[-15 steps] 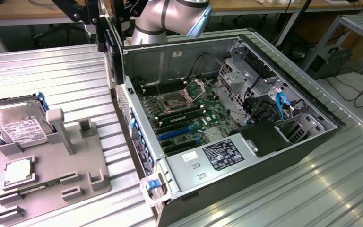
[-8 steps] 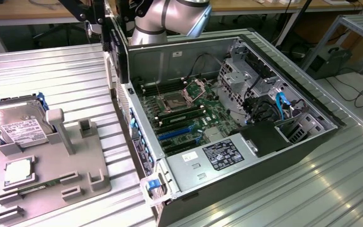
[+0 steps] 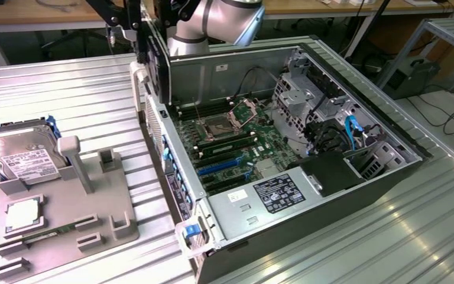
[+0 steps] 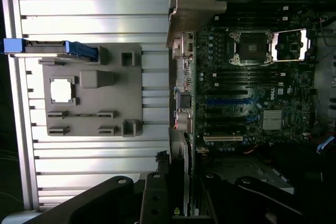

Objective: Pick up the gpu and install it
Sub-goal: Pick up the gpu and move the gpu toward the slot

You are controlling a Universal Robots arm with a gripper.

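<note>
- The gpu (image 3: pixel 161 68) hangs upright in the air, over the rim of the open computer case (image 3: pixel 385 195).
- My gripper (image 3: pixel 153 28) is clamped on its top.
- The grey tray (image 3: pixel 61 207) sits beside the case on the desk (image 3: pixel 77 89).

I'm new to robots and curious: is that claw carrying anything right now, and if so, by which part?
Yes, the claw grips the gpu by its upper edge; the card hangs upright over the open computer case.

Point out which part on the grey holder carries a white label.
The hard drive, the big silver box; the square chip is plain silver, and the RAM stick is a narrow green strip.
</note>
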